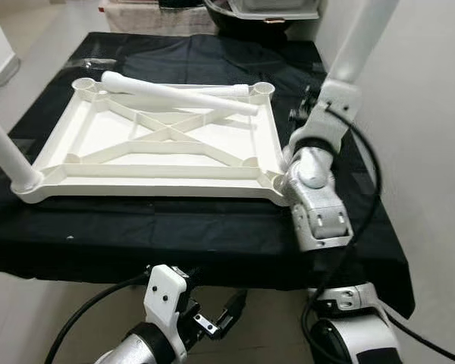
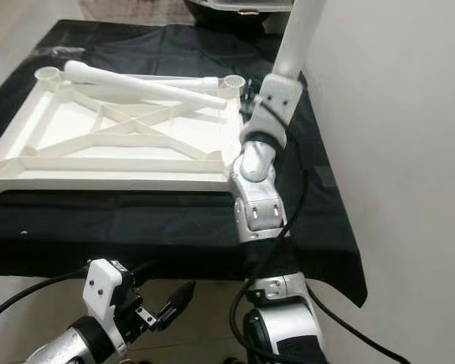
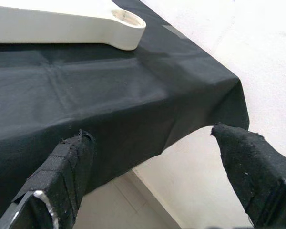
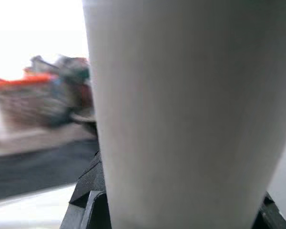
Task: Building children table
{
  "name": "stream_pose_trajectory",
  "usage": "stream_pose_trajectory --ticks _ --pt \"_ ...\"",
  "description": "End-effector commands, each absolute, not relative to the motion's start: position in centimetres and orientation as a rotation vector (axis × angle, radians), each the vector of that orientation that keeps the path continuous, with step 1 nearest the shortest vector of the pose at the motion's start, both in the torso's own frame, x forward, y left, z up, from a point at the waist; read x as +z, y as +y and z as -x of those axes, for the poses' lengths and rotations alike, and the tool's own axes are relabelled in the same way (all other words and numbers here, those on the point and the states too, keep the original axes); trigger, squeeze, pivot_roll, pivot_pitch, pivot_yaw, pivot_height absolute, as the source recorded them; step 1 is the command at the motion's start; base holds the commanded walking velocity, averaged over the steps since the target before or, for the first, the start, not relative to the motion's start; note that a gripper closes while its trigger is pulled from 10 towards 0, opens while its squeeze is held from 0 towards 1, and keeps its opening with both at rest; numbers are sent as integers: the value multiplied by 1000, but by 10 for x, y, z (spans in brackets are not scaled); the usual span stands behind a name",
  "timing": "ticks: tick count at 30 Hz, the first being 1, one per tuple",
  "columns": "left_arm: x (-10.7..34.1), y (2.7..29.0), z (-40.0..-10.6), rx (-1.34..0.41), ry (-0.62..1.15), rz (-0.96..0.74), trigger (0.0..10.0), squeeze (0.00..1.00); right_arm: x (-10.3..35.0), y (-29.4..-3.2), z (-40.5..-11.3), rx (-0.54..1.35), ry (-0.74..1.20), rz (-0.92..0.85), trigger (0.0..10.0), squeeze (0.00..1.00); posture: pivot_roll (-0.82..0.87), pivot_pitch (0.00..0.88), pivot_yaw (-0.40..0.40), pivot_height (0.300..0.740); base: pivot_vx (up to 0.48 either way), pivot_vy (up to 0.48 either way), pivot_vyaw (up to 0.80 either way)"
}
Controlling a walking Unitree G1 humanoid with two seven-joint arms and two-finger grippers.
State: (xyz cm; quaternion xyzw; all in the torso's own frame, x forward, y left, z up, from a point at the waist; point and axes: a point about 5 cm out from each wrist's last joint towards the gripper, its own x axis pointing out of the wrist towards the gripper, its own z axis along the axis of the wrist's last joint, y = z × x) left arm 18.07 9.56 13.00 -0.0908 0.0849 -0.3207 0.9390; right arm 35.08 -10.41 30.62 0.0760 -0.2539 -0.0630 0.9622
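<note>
Leg-fitting step: right gripper pinches white plastic tube leg upright by upturned white ribbed tabletop on black-clothed desk; next, seat it in the corner socket. Left gripper spread, idle

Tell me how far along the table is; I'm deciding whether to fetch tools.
Done: one leg stands in the tabletop's near-left corner. In hand: the right gripper holds a second leg upright by the near-right corner; seating is hidden. Left: the two loose legs and both far sockets.
</note>
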Motion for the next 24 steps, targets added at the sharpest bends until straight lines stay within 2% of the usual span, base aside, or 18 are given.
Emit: stream_pose_trajectory --ticks 1,4,5,8,9,10,12,15,16,17,24 --pt "125 95 -179 -666 195 195 10000 0 308 -98 -349 -58 -520 -165 10000 0 65 120 -56 740 0 0 0" --pt "135 102 -191 -611 125 154 10000 12 299 -91 -350 115 -453 -288 10000 0 58 110 -54 740 0 0 0" --pt "139 104 -196 -585 103 152 10000 1000 297 -88 -349 176 -441 -323 10000 0 58 110 -54 740 0 0 0" --pt "146 108 -206 -547 69 134 10000 1000 292 -86 -350 255 -406 -370 10000 0 61 101 -54 740 0 0 0" --pt "156 112 -218 -526 25 81 10000 1000 287 -84 -348 342 -370 -413 10000 0 63 92 -52 740 0 0 0" --pt "156 112 -218 -526 25 81 10000 1000 287 -84 -348 342 -370 -413 10000 0 63 92 -52 740 0 0 0" --pt "172 118 -240 -485 -35 -64 10000 1000 279 -81 -340 514 -344 -434 10000 0 58 77 -48 740 0 0 0" --pt "175 120 -246 -469 -44 -110 10000 1000 277 -79 -337 570 -340 -434 10000 0 57 71 -46 740 0 0 0" --pt "176 121 -251 -471 -43 -154 10000 188 274 -76 -333 628 -323 -436 10000 0 55 67 -44 740 0 0 0" --pt "174 121 -255 -473 -35 -174 10000 0 270 -73 -330 666 -309 -422 10000 0 56 57 -43 740 0 0 0" --pt "171 108 -265 -529 -28 -231 10000 0 259 -62 -320 773 -259 -420 10000 0 52 46 -40 740 0 0 0"
